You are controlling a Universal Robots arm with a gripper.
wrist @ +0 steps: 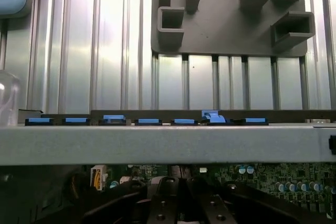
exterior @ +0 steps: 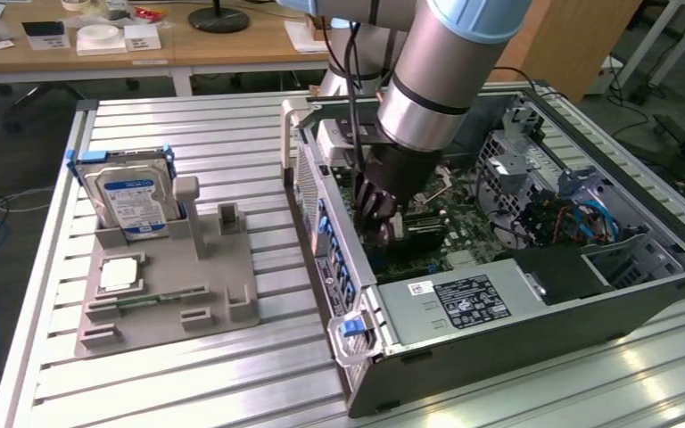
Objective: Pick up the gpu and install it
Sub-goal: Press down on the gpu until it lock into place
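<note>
The arm is reaching down into the open computer case (exterior: 498,357), which is lying on its side along the table's (exterior: 200,143) edge toward the exterior view's right. The gripper (exterior: 381,234) is sitting deep inside, just over the motherboard (exterior: 444,201) and close to the case wall that faces the grey holder (exterior: 200,285).

The fingers are pressed together, clenched tight. In the wrist view the gripper (wrist: 178,208) is showing as two dark fingers side by side with no gap between them, the green motherboard (wrist: 273,174) lying right beneath.

The gpu (exterior: 424,234), a dark block with green board at its edge, is sitting inside the case on the motherboard, right against the fingertips on the side of the exterior view's right. The fingers are not pinching its edge; whether they are touching it, I cannot tell.

The silver power supply (exterior: 462,299) is filling the case's near end, and blue cables (exterior: 592,218) are curling in the bay beyond it.

Out on the table, the holder is standing well apart from the case, and the hard drive (exterior: 128,201) with its blue-white label is standing upright in the holder's far corner. In the wrist view a row of blue clips (wrist: 148,121) is lining the case wall (wrist: 168,142), with the holder (wrist: 231,19) beyond it.
</note>
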